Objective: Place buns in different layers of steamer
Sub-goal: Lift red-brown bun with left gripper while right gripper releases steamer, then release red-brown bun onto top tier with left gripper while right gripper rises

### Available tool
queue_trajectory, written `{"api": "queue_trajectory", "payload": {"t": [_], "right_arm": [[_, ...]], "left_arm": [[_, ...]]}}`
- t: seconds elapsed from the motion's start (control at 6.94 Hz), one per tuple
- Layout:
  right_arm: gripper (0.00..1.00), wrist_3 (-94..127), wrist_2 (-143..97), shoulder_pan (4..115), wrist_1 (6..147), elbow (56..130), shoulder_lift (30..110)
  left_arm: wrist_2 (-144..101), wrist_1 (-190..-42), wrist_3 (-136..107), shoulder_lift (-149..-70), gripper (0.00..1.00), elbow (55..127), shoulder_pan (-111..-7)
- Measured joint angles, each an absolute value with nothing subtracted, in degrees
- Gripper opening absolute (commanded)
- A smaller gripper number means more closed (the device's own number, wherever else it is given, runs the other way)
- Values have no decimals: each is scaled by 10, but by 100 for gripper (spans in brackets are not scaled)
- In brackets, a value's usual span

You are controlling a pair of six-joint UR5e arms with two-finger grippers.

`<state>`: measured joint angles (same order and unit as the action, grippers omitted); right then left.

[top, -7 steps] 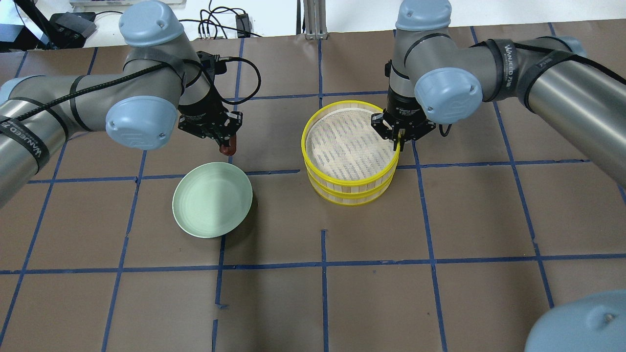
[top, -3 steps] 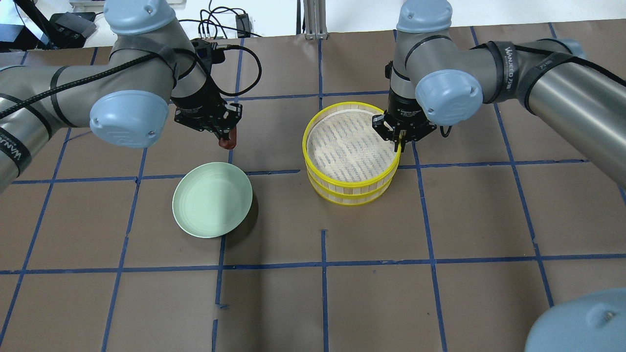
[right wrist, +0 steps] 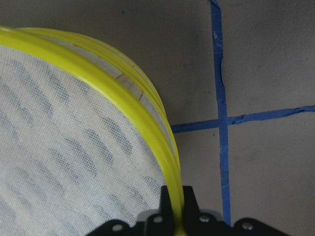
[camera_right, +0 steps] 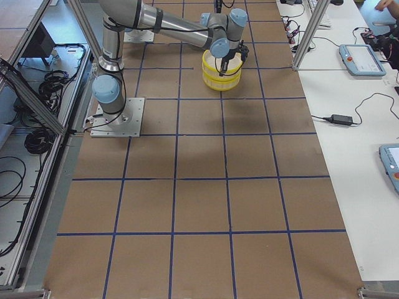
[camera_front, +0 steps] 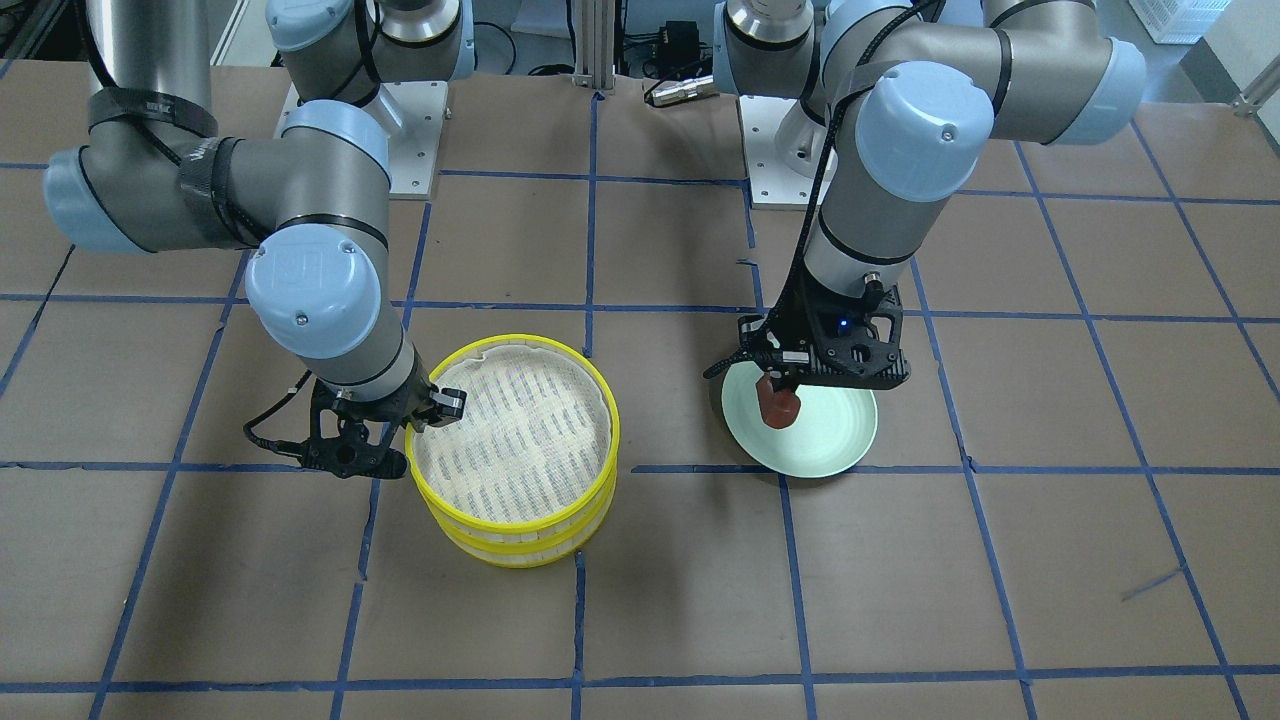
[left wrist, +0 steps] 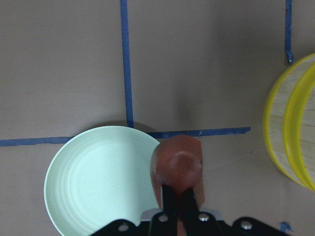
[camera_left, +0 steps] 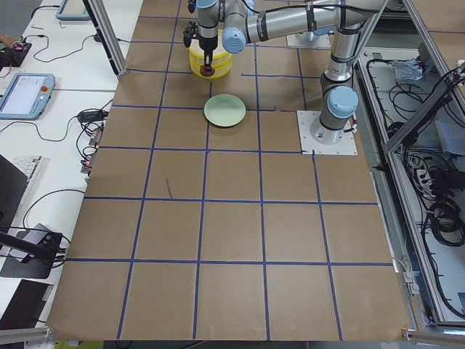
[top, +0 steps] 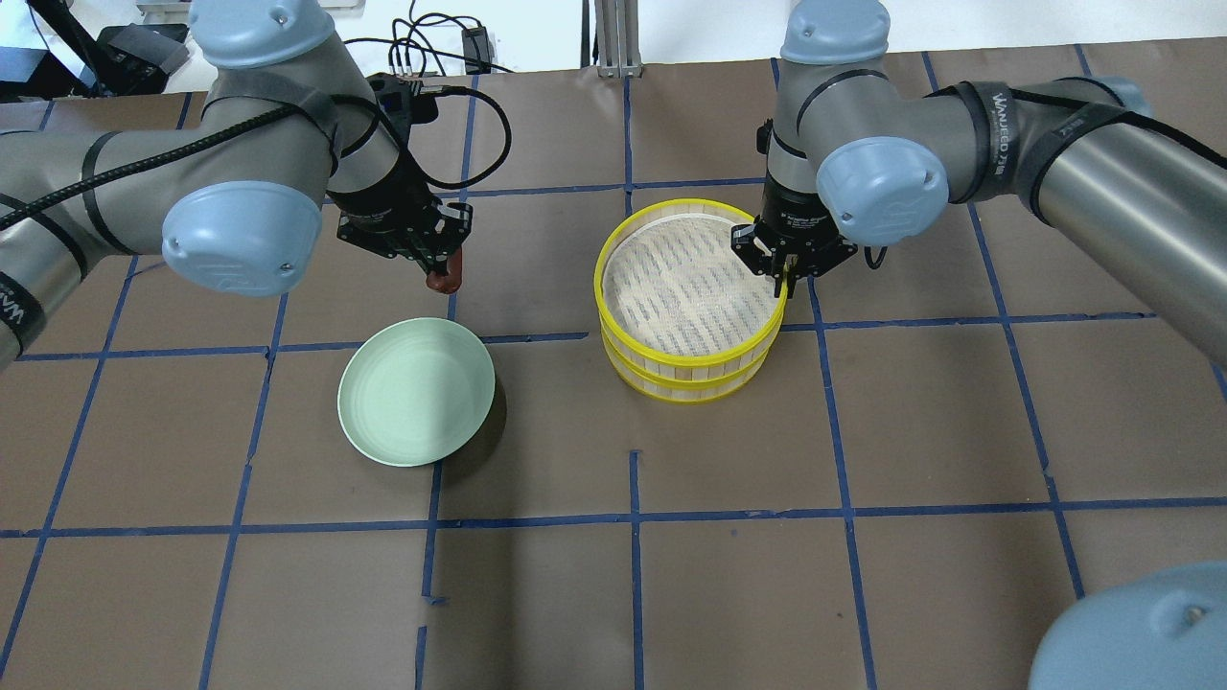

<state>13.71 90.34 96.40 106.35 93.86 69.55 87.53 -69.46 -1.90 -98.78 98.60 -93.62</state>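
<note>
The left claw [top: 444, 273] is closed narrowly on the reddish-brown bun [top: 445, 279], with one finger on each side of the egg-shaped lump. The bun hangs from the fingertips in the air and touches nothing else. The left wrist view shows the bun [left wrist: 177, 162] over the edge of the pale green plate [left wrist: 93, 177], on the side nearest the yellow trays. In the front-facing view it [camera_front: 778, 405] likewise overlaps the plate, a little left of its middle. The plate [top: 416, 391] lies flat on the brown table [top: 863, 431], well apart from the steamer. The two steamer layers stand stacked on the table. The upper steamer layer [top: 692, 357] sits over the lower steamer layer [top: 690, 385] and is slightly offset from it. I cannot tell whether it rests fully on the lower one or is a little raised. The right claw [top: 781, 278] is closed on the upper layer's yellow rim at the side nearest its own arm. The right wrist view shows that rim [right wrist: 147, 123] running straight down between the two fingers, with the white cloth lining [right wrist: 59, 147] to one side and bare table to the other. Only the cloth shows inside the upper layer, and the inside of the lower layer is hidden beneath it.
</note>
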Motion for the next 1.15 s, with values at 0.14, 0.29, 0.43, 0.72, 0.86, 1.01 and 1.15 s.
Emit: {"api": "queue_trajectory", "payload": {"t": [0.14, 0.29, 0.43, 0.72, 0.86, 1.01, 1.15], "right_arm": [[22, 138, 901, 964, 1069, 939, 695], [22, 138, 900, 963, 1074, 939, 693], [22, 138, 900, 963, 1076, 940, 691], [68, 137, 902, 962, 1076, 941, 692], [100, 136, 903, 962, 1076, 941, 693], [100, 133, 904, 960, 1076, 939, 694], [100, 128, 903, 949, 1070, 930, 704]], "left_arm": [[875, -695, -18, -988, 3, 985, -935], [874, -695, -17, -988, 3, 984, -934], [874, -696, -15, -989, 3, 983, -932], [875, -698, -11, -989, 3, 983, -932], [875, -698, -6, -989, 3, 982, -932], [875, -698, -4, -989, 3, 982, -931], [873, -698, -5, -990, 3, 982, -932]]}}
